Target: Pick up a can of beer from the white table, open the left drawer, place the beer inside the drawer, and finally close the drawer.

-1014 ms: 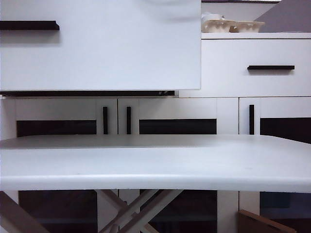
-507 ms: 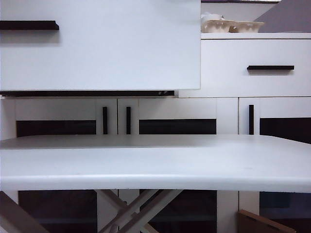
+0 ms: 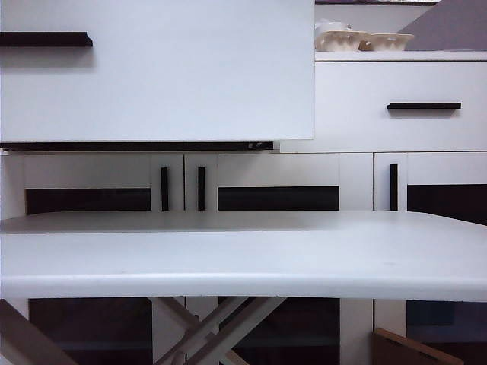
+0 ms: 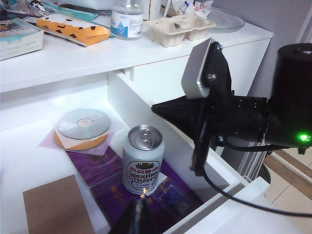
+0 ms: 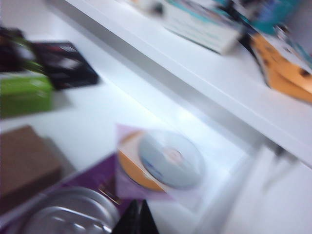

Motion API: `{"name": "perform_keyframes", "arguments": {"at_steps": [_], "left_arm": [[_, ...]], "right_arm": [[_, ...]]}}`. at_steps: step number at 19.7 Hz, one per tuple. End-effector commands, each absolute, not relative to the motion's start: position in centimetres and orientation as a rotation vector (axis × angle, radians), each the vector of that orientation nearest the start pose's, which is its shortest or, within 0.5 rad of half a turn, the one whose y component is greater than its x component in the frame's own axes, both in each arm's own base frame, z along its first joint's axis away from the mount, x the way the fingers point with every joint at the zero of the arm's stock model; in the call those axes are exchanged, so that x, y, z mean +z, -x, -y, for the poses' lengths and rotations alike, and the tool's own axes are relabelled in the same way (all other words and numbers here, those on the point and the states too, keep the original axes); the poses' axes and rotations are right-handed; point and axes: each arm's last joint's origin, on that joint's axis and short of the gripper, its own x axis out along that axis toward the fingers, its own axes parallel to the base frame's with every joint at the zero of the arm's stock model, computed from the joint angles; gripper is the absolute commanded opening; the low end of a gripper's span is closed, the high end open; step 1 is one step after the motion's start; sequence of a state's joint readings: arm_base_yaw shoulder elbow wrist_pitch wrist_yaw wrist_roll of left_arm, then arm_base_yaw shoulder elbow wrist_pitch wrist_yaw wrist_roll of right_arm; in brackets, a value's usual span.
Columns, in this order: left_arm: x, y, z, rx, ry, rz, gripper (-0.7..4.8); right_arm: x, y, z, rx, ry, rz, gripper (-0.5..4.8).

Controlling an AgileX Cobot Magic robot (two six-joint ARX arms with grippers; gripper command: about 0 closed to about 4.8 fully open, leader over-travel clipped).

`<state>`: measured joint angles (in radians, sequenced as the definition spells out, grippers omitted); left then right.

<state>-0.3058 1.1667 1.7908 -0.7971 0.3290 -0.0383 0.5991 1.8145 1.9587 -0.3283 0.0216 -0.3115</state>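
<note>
**Beer can standing inside the pulled-out left drawer**

Beer can [image 4: 143, 159] stands upright inside the open left drawer [image 3: 190, 84], its silver top and pull tab facing up and its oval label facing the left wrist camera. It rests on a purple sheet [image 4: 95, 168] on the drawer floor. Just beside it lies a silver disc [image 4: 84, 123] on an orange one in a clear sleeve, and a brown cardboard piece [image 4: 56, 207] sits nearer the drawer's front edge. The right wrist view, which is blurred, shows the can's lid [image 5: 68, 214] from above with the same disc [image 5: 170, 159] close by, plus a green box [image 5: 24, 92] and a black item [image 5: 66, 66] farther along the drawer.

The left gripper [image 4: 138, 217] shows only as dark fingertips pressed together, holding nothing, close in front of the can. The right gripper [image 5: 136, 217] hangs just over the can's top with its tips drawn together and empty; its black arm [image 4: 234, 117] reaches over the drawer's side wall.

On the cabinet top above the drawer sit an orange packet [image 4: 73, 29], a clear bottle [image 4: 126, 19] and an egg carton [image 4: 178, 27].

In the exterior view the drawer front juts forward with its black handle [image 3: 46, 39], the right drawer [image 3: 396, 106] is flush, and the white table [image 3: 243, 258] lies below.
</note>
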Motion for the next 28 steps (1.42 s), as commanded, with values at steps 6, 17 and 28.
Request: {"name": "perform_keyframes", "arguments": {"at_steps": [6, 17, 28], "left_arm": [[52.5, -16.1, 6.1, -0.631, 0.037, -0.167, -0.05], [52.4, -16.1, 6.1, -0.632, 0.038, -0.172, -0.05], [50.9, -15.6, 5.9, -0.62, 0.025, -0.335, -0.05]], "right_arm": [[41.6, -35.0, -23.9, 0.583, 0.318, -0.206, -0.06], [42.3, -33.8, -23.7, 0.754, 0.291, -0.22, -0.06], [49.6, -23.3, -16.6, 0.773, 0.174, -0.307, -0.06]]}}
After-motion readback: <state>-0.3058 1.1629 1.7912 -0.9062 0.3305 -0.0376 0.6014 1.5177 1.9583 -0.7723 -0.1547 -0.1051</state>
